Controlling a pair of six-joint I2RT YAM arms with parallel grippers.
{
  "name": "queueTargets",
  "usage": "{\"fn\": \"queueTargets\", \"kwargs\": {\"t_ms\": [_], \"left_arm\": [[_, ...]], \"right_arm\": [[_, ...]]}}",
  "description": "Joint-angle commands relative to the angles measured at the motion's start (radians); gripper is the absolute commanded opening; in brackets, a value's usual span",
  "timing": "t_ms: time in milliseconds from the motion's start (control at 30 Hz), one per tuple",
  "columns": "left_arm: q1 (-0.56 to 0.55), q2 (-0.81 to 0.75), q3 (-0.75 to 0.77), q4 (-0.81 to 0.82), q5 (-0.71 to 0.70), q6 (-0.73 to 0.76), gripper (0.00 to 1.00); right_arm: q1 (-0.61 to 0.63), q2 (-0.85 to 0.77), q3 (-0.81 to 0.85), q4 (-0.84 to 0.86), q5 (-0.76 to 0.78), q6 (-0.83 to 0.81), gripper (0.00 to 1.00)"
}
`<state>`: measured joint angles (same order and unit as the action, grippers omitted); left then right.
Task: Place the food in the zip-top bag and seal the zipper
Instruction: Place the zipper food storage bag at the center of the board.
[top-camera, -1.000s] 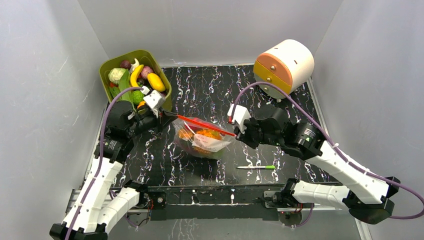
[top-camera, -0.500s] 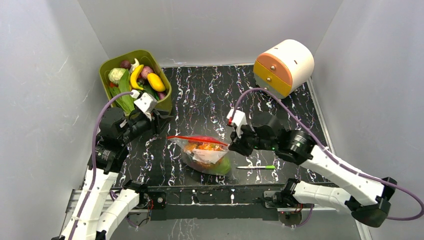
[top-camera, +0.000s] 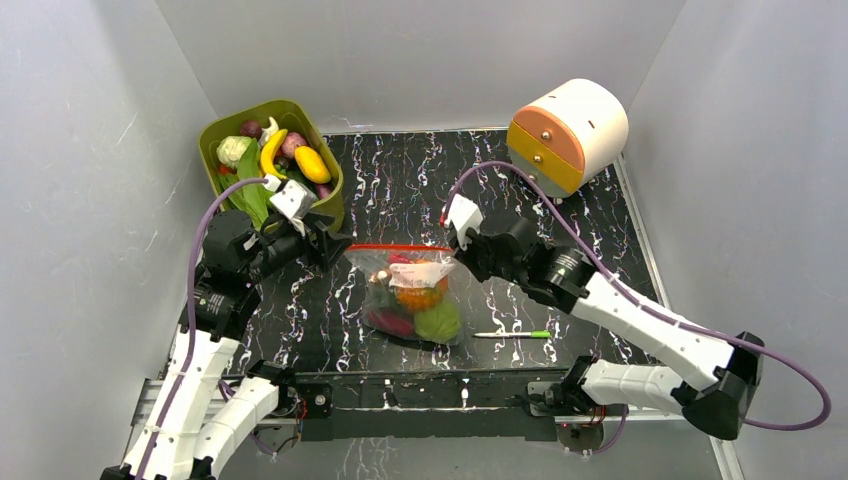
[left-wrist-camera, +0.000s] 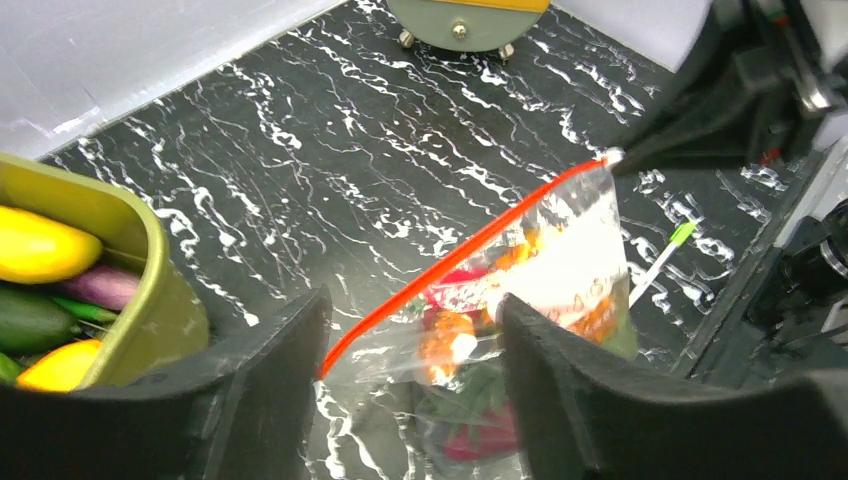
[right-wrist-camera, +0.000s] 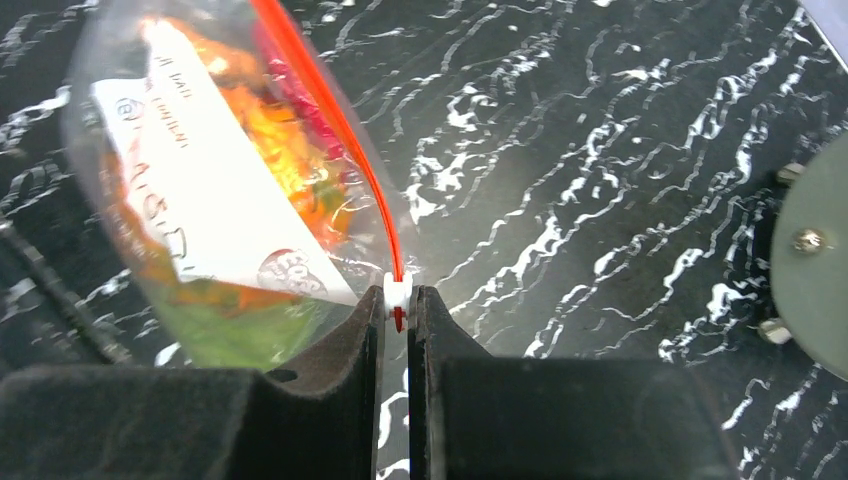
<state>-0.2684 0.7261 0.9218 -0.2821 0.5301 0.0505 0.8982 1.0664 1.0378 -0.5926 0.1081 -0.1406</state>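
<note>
1. Zip-top bag (top-camera: 372, 285): located at the centre of the black marbled table (top-camera: 400, 180), between the two grippers. The mouth edge is uppermost. Whether the bag's lower edge rests on the table cannot be determined.

2. Zipper (top-camera: 400, 247): the red strip runs straight and level across the top of the bag. In the right wrist view the zipper (right-wrist-camera: 330, 120) ends at a white slider tab (right-wrist-camera: 397, 290).

3. Food (top-camera: 420, 298): inside the bag, behind a white label (top-camera: 420, 274). An orange piece sits highest, with a red piece (top-camera: 392, 322) and a green piece (top-camera: 438, 322) below it, side by side.

4. Right gripper (right-wrist-camera: 397, 305): jaws pinched to a narrow gap, clamping the slider tab at the right end of the zipper.

5. Left gripper (left-wrist-camera: 412, 305): jaws spread wide, holding nothing. The left end of the zipper (left-wrist-camera: 460, 255) lies just beside the inner face of one finger (left-wrist-camera: 270, 390); contact cannot be confirmed.

6. Surroundings:
- Green-and-white pen (top-camera: 512, 334): flat on the table, near the bag's lower right corner, apart from it.
- Olive-green bin (top-camera: 215, 130): at the far left corner, behind the left gripper, filled with toy produce, including a banana (top-camera: 270, 150).
- Round cream drawer box with orange front (top-camera: 568, 130): at the far right corner, well apart from the bag.
</note>
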Motion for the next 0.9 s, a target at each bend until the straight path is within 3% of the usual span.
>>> {"fn": "queueTargets", "kwargs": {"t_ms": [0,33,67,300,633,700,867], "left_arm": [[-0.001,-0.01,0.014,0.032,-0.007,-0.029,0.8],[-0.001,-0.012,0.013,0.032,-0.009,-0.028,0.96],[-0.001,-0.014,0.012,0.031,-0.013,-0.028,0.98],[-0.004,-0.026,-0.006,0.032,-0.042,-0.042,0.98],[-0.005,-0.047,-0.059,0.085,-0.134,-0.166,0.98],[-0.005,-0.048,-0.069,0.087,-0.205,-0.236,0.98],[-0.005,-0.032,-0.066,0.065,-0.253,-0.303,0.99]], "right_arm": [[-0.104,0.061,0.054,0.16,0.044,-0.083,0.0],[-0.132,0.074,0.062,0.175,0.028,-0.093,0.0],[-0.156,0.087,0.067,0.193,0.018,-0.106,0.0],[-0.324,0.188,0.102,0.277,-0.056,-0.199,0.0],[-0.386,0.314,0.183,0.323,-0.119,-0.204,0.0],[-0.386,0.317,0.191,0.321,-0.124,-0.192,0.05],[-0.385,0.267,0.171,0.311,-0.177,-0.119,0.39]]}}
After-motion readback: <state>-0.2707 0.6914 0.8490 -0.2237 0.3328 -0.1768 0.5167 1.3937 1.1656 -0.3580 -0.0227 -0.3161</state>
